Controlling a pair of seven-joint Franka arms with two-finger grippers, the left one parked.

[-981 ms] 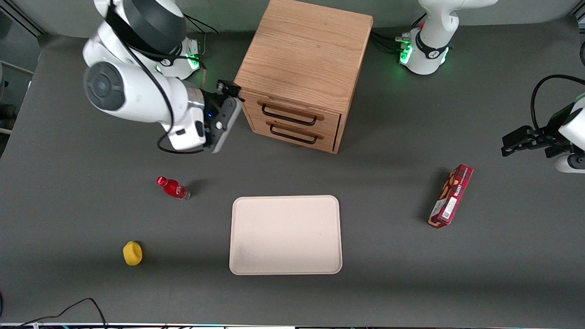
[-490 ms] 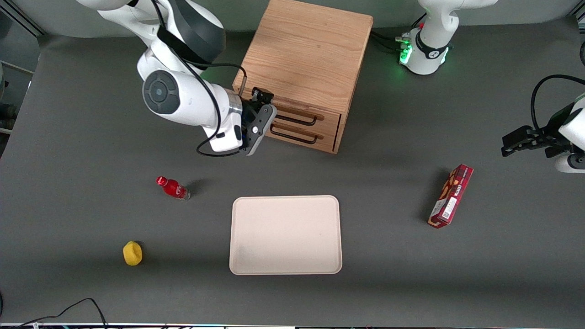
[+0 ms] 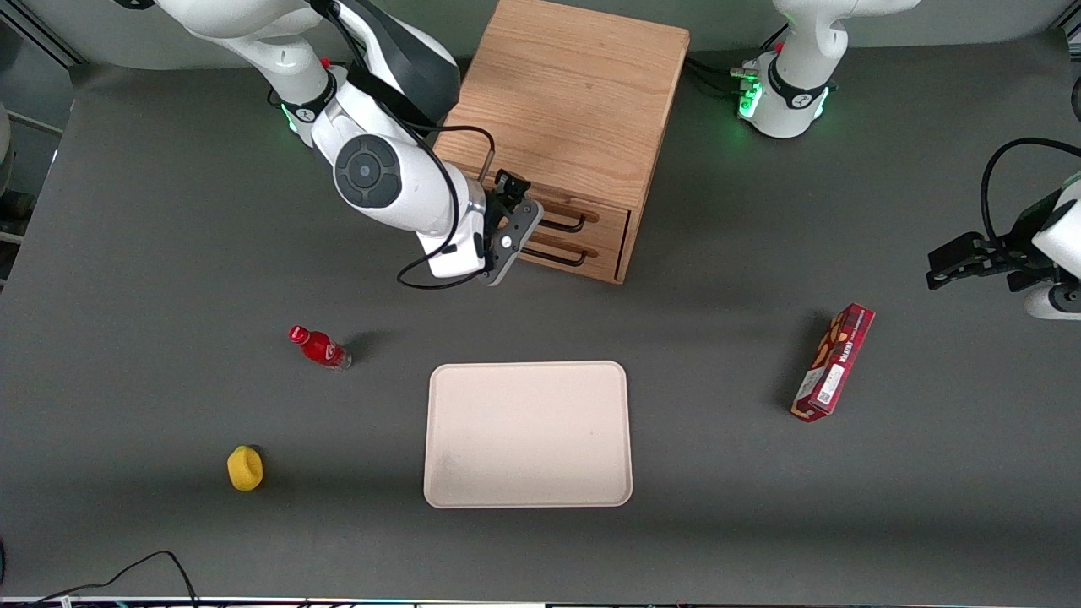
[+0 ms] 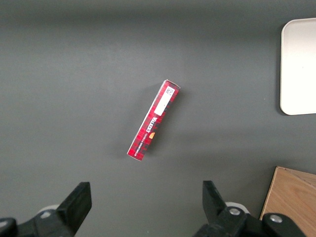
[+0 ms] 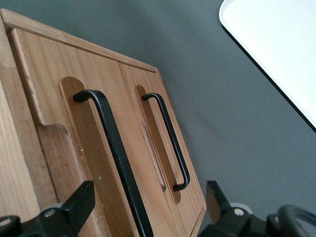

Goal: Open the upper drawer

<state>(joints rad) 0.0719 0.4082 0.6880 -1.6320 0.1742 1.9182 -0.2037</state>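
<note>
Two oak drawers in cabinet [image 3: 564,110] front; upper drawer [image 3: 591,211] is top one, shut flush, thin black wire handle [image 5: 114,153] running across it. Lower drawer [image 3: 591,253] just beneath, shut too. Gripper [image 3: 513,221] hangs directly in front of cabinet face, at upper handle's end, not yet on it; fingers [image 5: 74,207] spread wide apart, bar between them. Arm reaches down from above at cabinet's side, wrist turned toward drawers. Nearer front camera: cream tray [image 3: 528,435], red bottle [image 3: 319,347], yellow object [image 3: 245,468]. Red box [image 3: 833,362] toward parked arm's end.
</note>
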